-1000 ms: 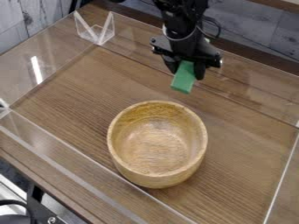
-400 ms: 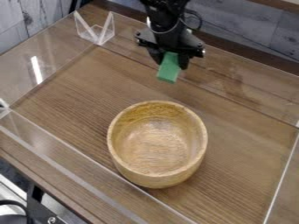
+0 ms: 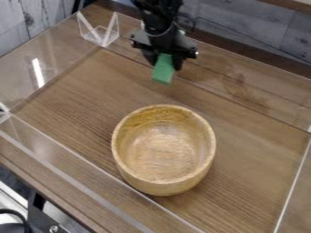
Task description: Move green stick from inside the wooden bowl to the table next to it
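1. Stick [image 3: 163, 68] is sitting in the claw [image 3: 162, 60], out of the bowl [image 3: 163, 150]. Pick and lift-out are looking done.
2. Claw is closing on the stick's upper part, fingers pinching it, no gap showing. Lower part is hanging out below the fingertips, a bit tilted.
3. Bowl is standing on the table [image 3: 73, 106] toward the near side, nothing showing inside it.
4. Stick is showing beyond the bowl's far rim, well apart from it, with brown tabletop behind it. Sideways clearance is looking fine for a set-down.
5. Height is staying unclear: one view, can't tell whether the stick's low end is touching the wood or hanging above it.
6. Remaining, my read: lowering if it's hanging, opening the fingers, backing the arm off. Release isn't happening at this point, so I'm calling it past halfway, not complete.
7. Watching for: stick tipping over on release, since it's pointing downward rather than lying flat. "Next to" is also getting looser the farther it's landing from the bowl.
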Controlling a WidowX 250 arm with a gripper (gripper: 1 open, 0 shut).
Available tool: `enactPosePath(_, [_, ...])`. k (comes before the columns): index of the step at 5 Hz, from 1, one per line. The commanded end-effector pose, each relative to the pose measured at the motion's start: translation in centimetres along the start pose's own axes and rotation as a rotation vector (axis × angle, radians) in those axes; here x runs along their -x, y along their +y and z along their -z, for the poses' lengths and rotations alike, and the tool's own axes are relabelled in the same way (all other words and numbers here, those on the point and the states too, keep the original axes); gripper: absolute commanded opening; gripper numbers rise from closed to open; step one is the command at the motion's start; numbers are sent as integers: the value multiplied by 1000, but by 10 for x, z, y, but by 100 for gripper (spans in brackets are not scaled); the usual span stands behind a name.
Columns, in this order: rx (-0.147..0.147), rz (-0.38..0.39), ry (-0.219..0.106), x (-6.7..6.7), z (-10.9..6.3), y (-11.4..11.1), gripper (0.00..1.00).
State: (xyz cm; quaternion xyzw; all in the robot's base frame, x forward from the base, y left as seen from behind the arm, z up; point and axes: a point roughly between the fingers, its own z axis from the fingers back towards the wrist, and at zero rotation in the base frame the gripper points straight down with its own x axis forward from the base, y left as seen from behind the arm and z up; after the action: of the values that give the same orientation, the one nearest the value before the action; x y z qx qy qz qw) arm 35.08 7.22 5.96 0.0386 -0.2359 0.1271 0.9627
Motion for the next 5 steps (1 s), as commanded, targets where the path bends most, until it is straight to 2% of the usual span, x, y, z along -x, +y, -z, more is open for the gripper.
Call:
enactPosePath(1, [-21,-13,-72,-23,-3,11,0])
enactPosePath(3, [-40,-32,-60,-23,7,18,0])
enactPosePath(4, [-47,-43,-44,-21,10,21,0])
enactPosePath(5, [-51,-53,-15,-16,10,23,0])
